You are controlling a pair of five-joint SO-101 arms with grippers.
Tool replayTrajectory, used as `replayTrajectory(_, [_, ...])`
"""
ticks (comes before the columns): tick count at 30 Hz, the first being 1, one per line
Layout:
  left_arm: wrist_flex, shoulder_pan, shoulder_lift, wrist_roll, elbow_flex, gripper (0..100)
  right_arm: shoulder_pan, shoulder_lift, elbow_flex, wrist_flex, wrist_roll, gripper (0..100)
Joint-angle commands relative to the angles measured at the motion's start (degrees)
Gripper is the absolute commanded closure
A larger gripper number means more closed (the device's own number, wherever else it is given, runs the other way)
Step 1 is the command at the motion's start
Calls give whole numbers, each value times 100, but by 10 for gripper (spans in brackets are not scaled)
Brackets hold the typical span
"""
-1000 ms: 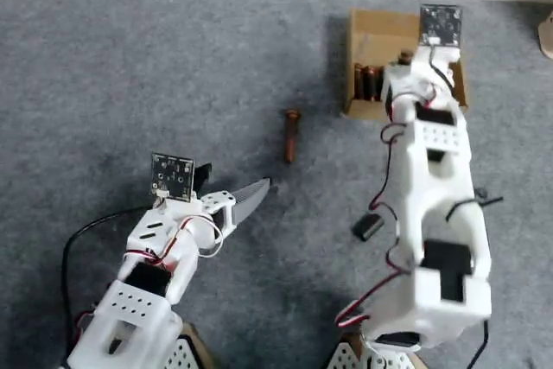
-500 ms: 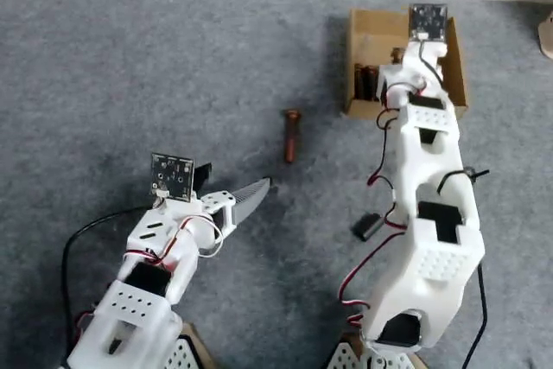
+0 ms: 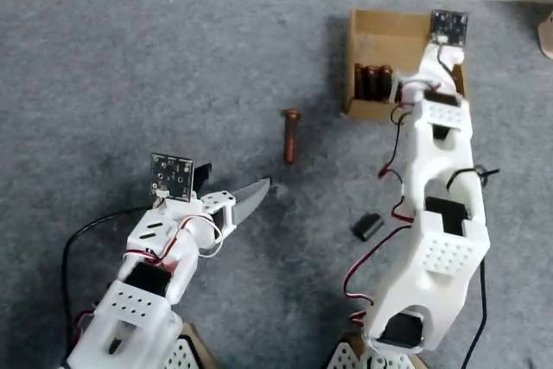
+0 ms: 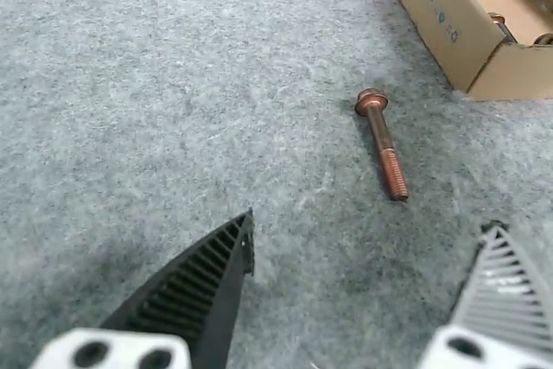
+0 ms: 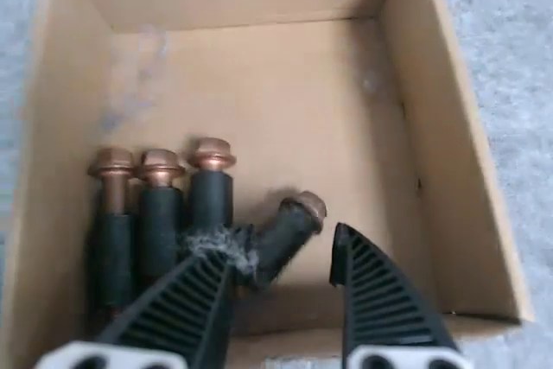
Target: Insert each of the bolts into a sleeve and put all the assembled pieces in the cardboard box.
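The cardboard box [image 3: 380, 41] sat at the far side of the surface [image 3: 130, 58] with 4 assembled pieces in it. A row of 3 pieces [image 5: 160, 213] lay side by side along 1 wall, heads the same way, and a 4th piece [image 5: 289, 224] lay tilted beside them. The right gripper [image 5: 288, 232] hung over that 4th piece with its fingers spread and released. 1 finger was close against the sleeve, and whether it touched could not be told. Most of the work looked done. What remained, by my reading, was 1 bare bolt [image 3: 291, 136] on the surface between the 2 arms, near the box but apart from it. There was also a small black piece [image 3: 367, 226], probably its sleeve, just beside the right arm.

The left gripper [image 4: 370, 222] hovered low, fingers wide apart and empty, aimed toward the bolt with open grey surface all round and nothing between. The box floor had bare room away from the row, though its walls stood close around the right gripper's fingers. The right arm beside the black piece could crowd a reach for it.
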Motion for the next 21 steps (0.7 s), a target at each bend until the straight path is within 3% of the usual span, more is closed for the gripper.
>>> replayTrajectory(1, [-123,-31,-40,-18,101,628,171,-171,-989,927,-589,869])
replayTrajectory(5, [141,-4,-40,105,-110,628,224,-171,-2211,2835,-800,868])
replayTrajectory(11, [1908,-4,-40,923,-1033,628,40,-163,-3653,5569,-800,868])
replayTrajectory(14, [1943,4,-40,967,-1077,628,-40,-163,-4163,6589,-791,868])
replayTrajectory(16, [1969,13,-31,976,-1191,628,-127,-163,-4426,7116,-791,869])
replayTrajectory(21, [2224,321,-13,985,-1692,628,-119,-479,-4444,7134,-747,871])
